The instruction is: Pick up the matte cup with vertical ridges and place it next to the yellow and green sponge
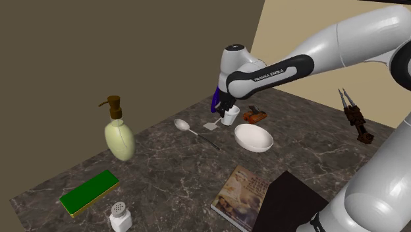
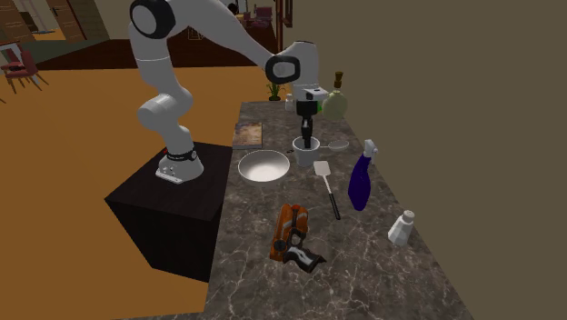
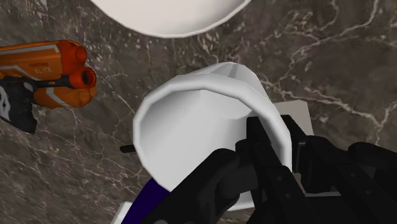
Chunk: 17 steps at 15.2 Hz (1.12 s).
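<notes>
One arm (image 1: 329, 46): bent out from the stand (image 1: 290, 201), wrist turned down over the dark marble counter (image 1: 164, 165).
Gripper (image 3: 267, 137): clamped on the white cup (image 3: 191, 140), one finger inside, the other outside its wall.
Cup: held upright above the counter, just beside a white bowl (image 1: 253, 138), near an orange toy blaster (image 1: 253, 116).
Sponge (image 1: 89, 192): green over yellow, well apart from the cup.

A home — a dark marble counter (image 1: 164, 173) carries a soap dispenser (image 1: 119, 135), sponge (image 1: 89, 192), bowl (image 1: 253, 138), spoon (image 1: 183, 125) and salt shaker (image 1: 120, 216). Beyond lies an orange floor (image 2: 73, 127) with a chair (image 2: 16, 68).
</notes>
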### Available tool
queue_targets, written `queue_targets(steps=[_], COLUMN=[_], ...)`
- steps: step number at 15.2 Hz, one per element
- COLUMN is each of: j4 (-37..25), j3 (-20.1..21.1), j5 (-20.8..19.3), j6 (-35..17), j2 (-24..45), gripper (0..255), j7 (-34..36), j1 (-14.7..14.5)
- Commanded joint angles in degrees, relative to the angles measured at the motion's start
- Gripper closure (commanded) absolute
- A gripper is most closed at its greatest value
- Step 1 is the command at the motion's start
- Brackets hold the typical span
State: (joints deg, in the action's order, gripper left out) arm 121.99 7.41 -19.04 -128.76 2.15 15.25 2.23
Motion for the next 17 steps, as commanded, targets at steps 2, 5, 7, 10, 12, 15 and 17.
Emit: queue_targets(steps=[2,5,7,10,12,15,17], j4=[-1.22,-2.50,-3.42,-4.89,-5.93,-7.59,-8.76], j3=[0.06,0.12,0.15,0.19,0.21,0.24,0.26], j5=[0.74,1.36,1.73,2.25,2.55,2.97,3.22], j6=[2.19,4.27,5.67,7.78,9.20,11.33,12.76], j2=[-1.09,-2.00,-2.55,-3.28,-3.72,-4.27,-4.59], gripper=[255,255,255,255,255,255,255], j7=[-0.96,-1.75,-2.26,-2.99,-3.45,-4.11,-4.54], j1=[-0.02,-0.06,-0.09,-0.14,-0.17,-0.21,-0.24])
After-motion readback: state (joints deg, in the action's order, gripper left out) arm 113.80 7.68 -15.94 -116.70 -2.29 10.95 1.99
